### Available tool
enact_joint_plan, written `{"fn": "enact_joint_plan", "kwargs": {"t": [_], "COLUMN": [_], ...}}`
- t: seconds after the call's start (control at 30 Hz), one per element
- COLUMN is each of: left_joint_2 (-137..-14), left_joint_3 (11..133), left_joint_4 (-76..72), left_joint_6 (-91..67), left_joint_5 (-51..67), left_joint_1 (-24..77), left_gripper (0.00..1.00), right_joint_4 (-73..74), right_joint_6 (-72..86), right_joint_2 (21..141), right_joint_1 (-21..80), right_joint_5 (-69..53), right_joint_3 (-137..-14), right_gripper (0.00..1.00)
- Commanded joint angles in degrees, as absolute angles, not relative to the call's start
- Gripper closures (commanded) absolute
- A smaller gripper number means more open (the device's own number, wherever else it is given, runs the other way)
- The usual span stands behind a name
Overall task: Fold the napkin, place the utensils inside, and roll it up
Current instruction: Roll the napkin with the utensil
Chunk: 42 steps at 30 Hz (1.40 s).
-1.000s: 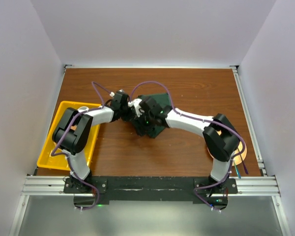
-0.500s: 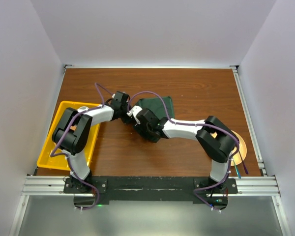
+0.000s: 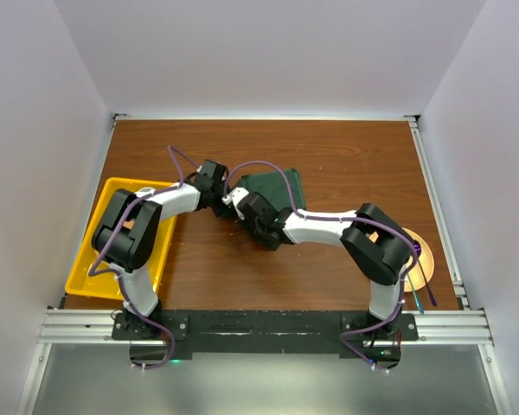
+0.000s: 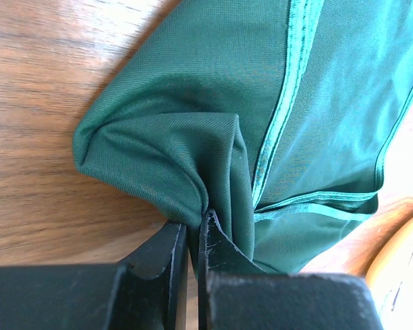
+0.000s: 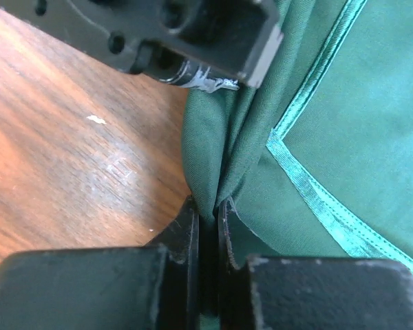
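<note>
The green napkin (image 3: 277, 186) lies bunched on the wooden table, mid-back. My left gripper (image 3: 227, 201) is at its left edge, shut on a raised fold of the napkin (image 4: 193, 137), and the cloth is pinched between the jaws (image 4: 195, 230). My right gripper (image 3: 242, 214) sits just beside it, shut on a neighbouring fold of the napkin (image 5: 344, 137), which runs down between its jaws (image 5: 208, 210). A thin dark utensil (image 3: 427, 282) lies at the near right by a round wooden plate (image 3: 422, 252), partly hidden by the right arm.
A yellow tray (image 3: 76, 281) stands at the left edge under the left arm's elbow. The left gripper's black body (image 5: 193, 34) is close above the right gripper's fingers. Metal rails run along the table's right and near edges.
My right gripper has come down to the napkin's near-left edge and shut on a fold. The napkin still lies mid-back. The left gripper has kept its grip.
</note>
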State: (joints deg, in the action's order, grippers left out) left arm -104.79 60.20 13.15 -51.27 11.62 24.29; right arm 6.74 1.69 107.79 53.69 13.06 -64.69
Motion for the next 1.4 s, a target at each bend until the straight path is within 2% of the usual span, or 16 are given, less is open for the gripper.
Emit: {"fn": "enact_joint_plan", "kwargs": {"t": [0.0, 0.07, 0.1, 0.13, 0.2, 0.23, 0.4, 0.5, 0.6, 0.8, 0.9, 1.1, 1.37], "left_joint_2": [-104.8, -103.4, -102.7, -101.8, -98.3, -97.0, -89.8, -84.8, -81.7, -84.6, -88.8, -96.3, -104.5], "left_joint_3": [60.2, 60.2, 60.0, 59.9, 58.5, 58.3, 56.8, 53.1, 49.5, 45.3, 45.2, 46.1, 49.2], "left_joint_4": [18.8, 17.6, 17.2, 16.1, 15.0, 13.7, 12.7, 9.4, 4.4, -13.3, -17.7, -24.8, -20.1], "left_joint_6": [-45.0, -43.3, -41.6, -41.0, -39.6, -39.1, -35.9, -35.4, -35.5, -39.5, -41.6, -43.3, -45.2], "left_joint_5": [13.2, 13.4, 13.2, 12.7, 10.6, 10.1, 8.3, 9.4, 10.5, 13.1, 13.5, 13.2, 7.6], "left_joint_1": [24.0, 23.7, 23.7, 23.7, 23.6, 23.7, 23.8, 24.1, 25.0, 25.0, 24.1, 22.7, 21.4], "left_gripper": [1.00, 1.00, 0.96, 0.81, 0.68, 0.58, 0.50, 0.39, 0.38, 0.74, 0.85, 0.95, 1.00], "right_joint_4": [8.0, 5.9, 5.5, 4.9, 4.6, 3.8, 1.3, 0.3, -4.6, -16.9, -17.5, -12.0, -11.9], "right_joint_6": [6.7, 9.6, 10.8, 11.9, 14.8, 15.9, 23.2, 28.4, 35.4, 47.7, 48.8, 44.2, 44.2], "right_joint_2": [111.4, 111.3, 111.6, 111.9, 113.4, 114.1, 120.7, 125.2, 128.7, 131.2, 132.0, 131.1, 130.2], "right_joint_1": [51.4, 50.3, 48.4, 47.4, 44.1, 43.0, 36.1, 33.6, 31.3, 28.2, 27.9, 27.4, 26.7], "right_joint_5": [1.2, -3.6, -6.1, -11.2, -16.3, -21.1, -36.9, -43.5, -48.3, -49.2, -49.1, -46.8, -47.1], "right_joint_3": [-66.6, -65.4, -65.4, -65.4, -65.4, -65.5, -67.8, -69.7, -70.0, -65.4, -65.0, -65.6, -65.3], "right_gripper": [1.00, 1.00, 1.00, 1.00, 1.00, 1.00, 1.00, 1.00, 1.00, 1.00, 1.00, 1.00, 1.00]}}
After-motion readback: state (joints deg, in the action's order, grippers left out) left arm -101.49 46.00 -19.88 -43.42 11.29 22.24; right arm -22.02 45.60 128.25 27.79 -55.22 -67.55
